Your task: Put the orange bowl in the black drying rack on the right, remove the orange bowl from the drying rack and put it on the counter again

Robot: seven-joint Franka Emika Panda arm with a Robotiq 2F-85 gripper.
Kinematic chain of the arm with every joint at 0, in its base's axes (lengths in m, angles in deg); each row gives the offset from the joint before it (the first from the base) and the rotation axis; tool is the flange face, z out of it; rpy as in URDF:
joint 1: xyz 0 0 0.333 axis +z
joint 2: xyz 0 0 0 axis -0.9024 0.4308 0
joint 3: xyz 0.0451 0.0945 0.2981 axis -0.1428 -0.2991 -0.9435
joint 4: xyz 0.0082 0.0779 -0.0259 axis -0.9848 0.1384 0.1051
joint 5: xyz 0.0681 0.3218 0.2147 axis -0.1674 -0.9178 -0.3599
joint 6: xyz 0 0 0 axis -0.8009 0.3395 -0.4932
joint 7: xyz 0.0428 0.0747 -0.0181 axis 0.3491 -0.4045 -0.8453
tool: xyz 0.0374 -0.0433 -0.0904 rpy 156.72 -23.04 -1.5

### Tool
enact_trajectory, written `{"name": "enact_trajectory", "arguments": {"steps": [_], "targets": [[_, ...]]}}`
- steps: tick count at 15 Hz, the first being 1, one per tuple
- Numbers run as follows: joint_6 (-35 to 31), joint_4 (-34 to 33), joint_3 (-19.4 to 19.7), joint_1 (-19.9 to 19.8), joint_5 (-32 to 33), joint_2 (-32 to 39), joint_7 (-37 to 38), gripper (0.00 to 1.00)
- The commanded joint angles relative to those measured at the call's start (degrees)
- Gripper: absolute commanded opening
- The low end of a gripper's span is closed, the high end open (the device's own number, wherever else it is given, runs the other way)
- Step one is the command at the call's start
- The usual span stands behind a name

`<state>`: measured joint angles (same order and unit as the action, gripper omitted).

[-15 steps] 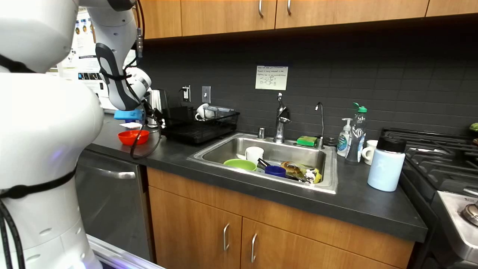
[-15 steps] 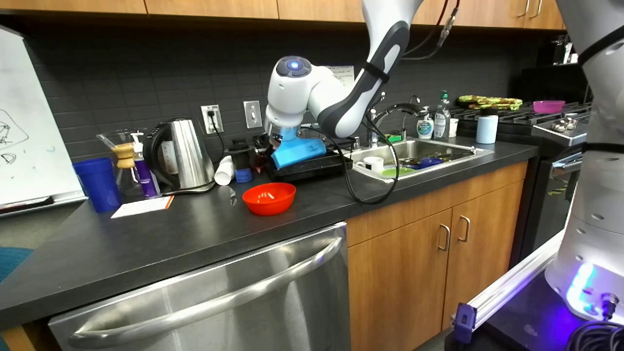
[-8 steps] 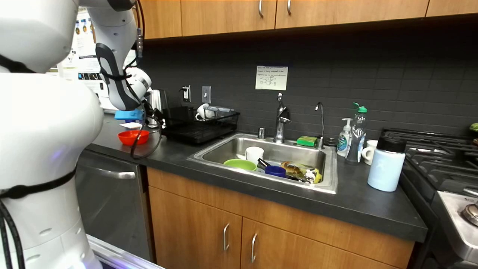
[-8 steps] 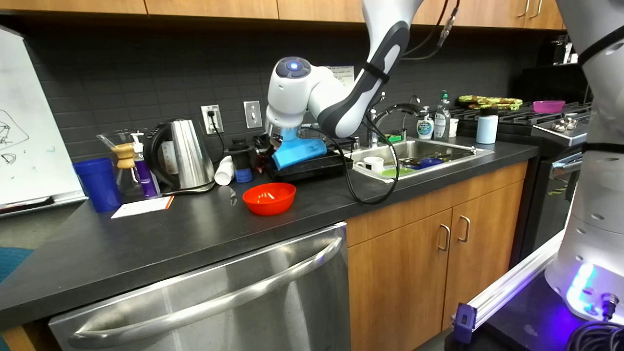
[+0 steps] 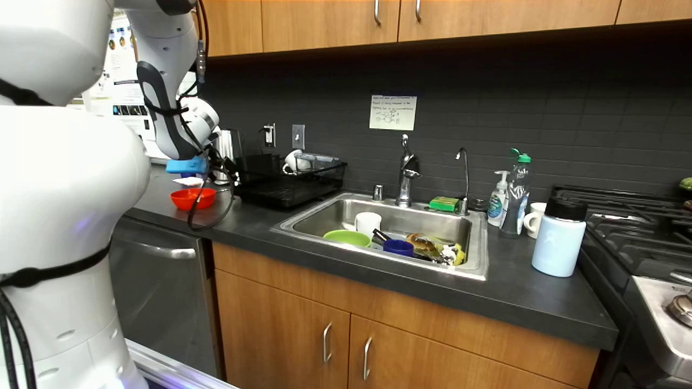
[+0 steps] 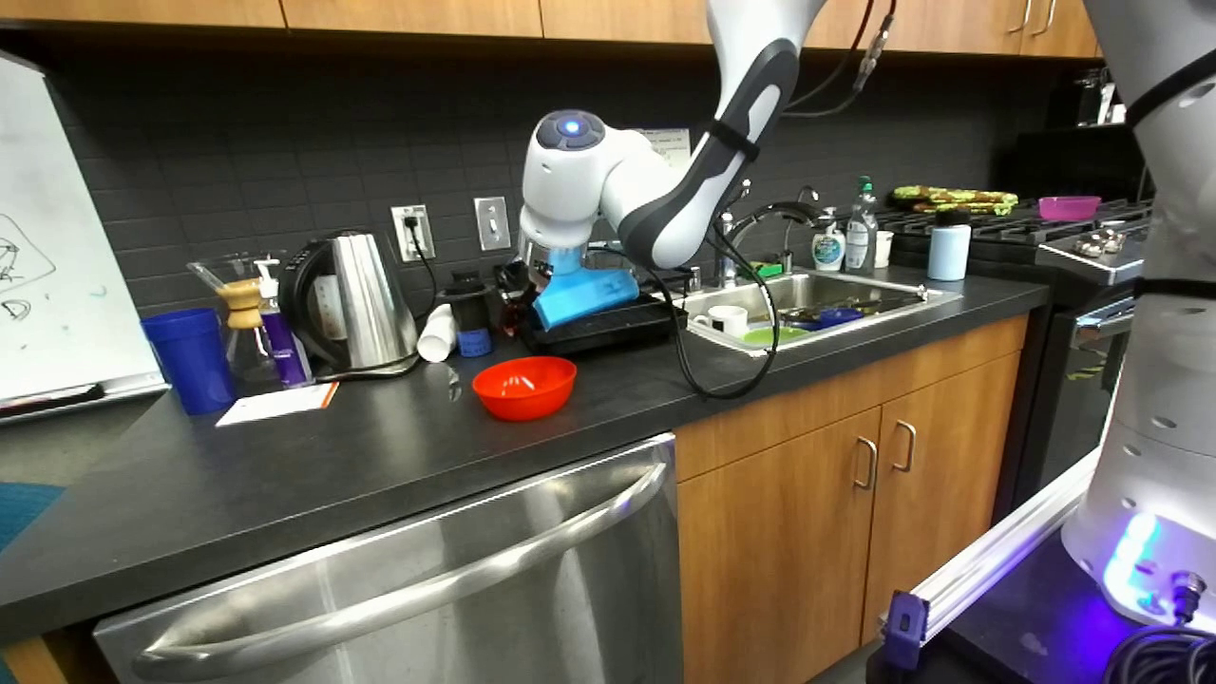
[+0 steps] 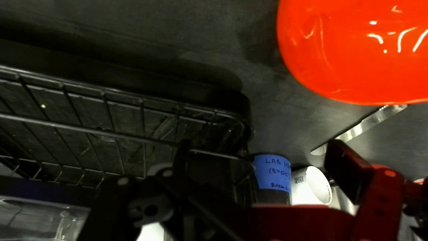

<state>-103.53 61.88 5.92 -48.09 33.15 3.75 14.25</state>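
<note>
Gripper point(image 7: 259, 150) shifted (barely); bowl point(image 6: 524, 391) unmoved.

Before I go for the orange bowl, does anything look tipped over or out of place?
Yes: a white cup lies on its side near the kettle instead of standing. A shiny metal strip, maybe a utensil, lies loose on the counter beside the orange bowl, which sits upright.

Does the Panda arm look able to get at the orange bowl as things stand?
Probably yes. The orange bowl sits upright and uncovered on the counter, and nothing stands between it and the open gripper, which is off to one side and would likely need to shift over.
</note>
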Motion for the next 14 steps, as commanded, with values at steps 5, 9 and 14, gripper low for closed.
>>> {"name": "enact_trajectory", "arguments": {"steps": [5, 9, 14], "targets": [[0.0, 11.0, -5.6, -4.2, -18.6, -11.1, -14.0, 1.00], [1.6, 15.7, -5.3, -1.1, -33.6, -17.9, -24.3, 1.00], [7.1, 21.2, -7.3, 1.0, -58.7, -26.2, -44.2, 1.00]]}}
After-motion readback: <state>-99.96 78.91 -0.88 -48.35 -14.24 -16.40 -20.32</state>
